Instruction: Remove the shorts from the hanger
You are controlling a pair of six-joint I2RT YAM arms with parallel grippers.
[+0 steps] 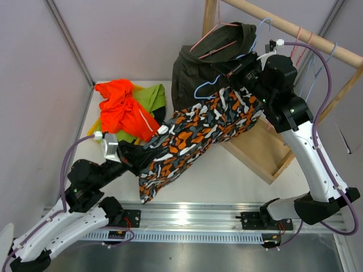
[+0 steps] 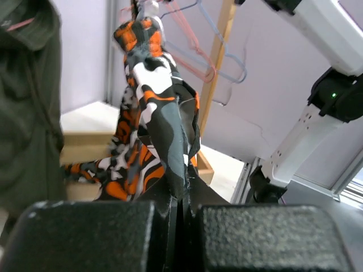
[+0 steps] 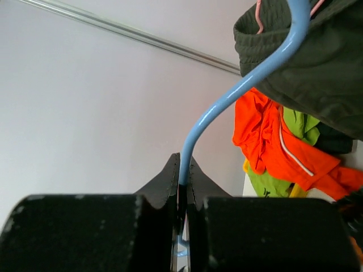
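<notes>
Left gripper (image 1: pixel 135 158) (image 2: pixel 182 195): high in the air and well left of the long round wooden rail (image 1: pixel 295 28). Fingers pressed together on a bunched fold of the orange-black-white camouflage-print cloth shorts (image 1: pixel 193 136) (image 2: pixel 153 107), which is squeezed thin between the pads.

Further back on the white tabletop, also well left of the rail: bright orange cloth shorts (image 1: pixel 122 107) (image 3: pixel 272 141) heaped on top of lime green cloth shorts (image 1: pixel 152 95) (image 3: pixel 295 122), the two touching.

Camouflage shorts: stretched taut on a diagonal from the left gripper up toward the rail. In the left wrist view the top end is caught at a thin wire hook.

Dark olive cloth shorts (image 1: pixel 195 65) (image 3: pixel 317 73): hang just left of the rail's far end on a thin pink wire hanger (image 1: pixel 211 35). They sit behind the upper end of the camouflage pair.

Right gripper (image 1: pixel 222 72) (image 3: pixel 182 164): close under the rail, against the olive shorts. Jaws clamped on the curved light blue wire hanger (image 1: pixel 205 89) (image 3: pixel 244 85), with the wire running up from between the pads.

More empty wire hangers dangle from the rail to the right.
</notes>
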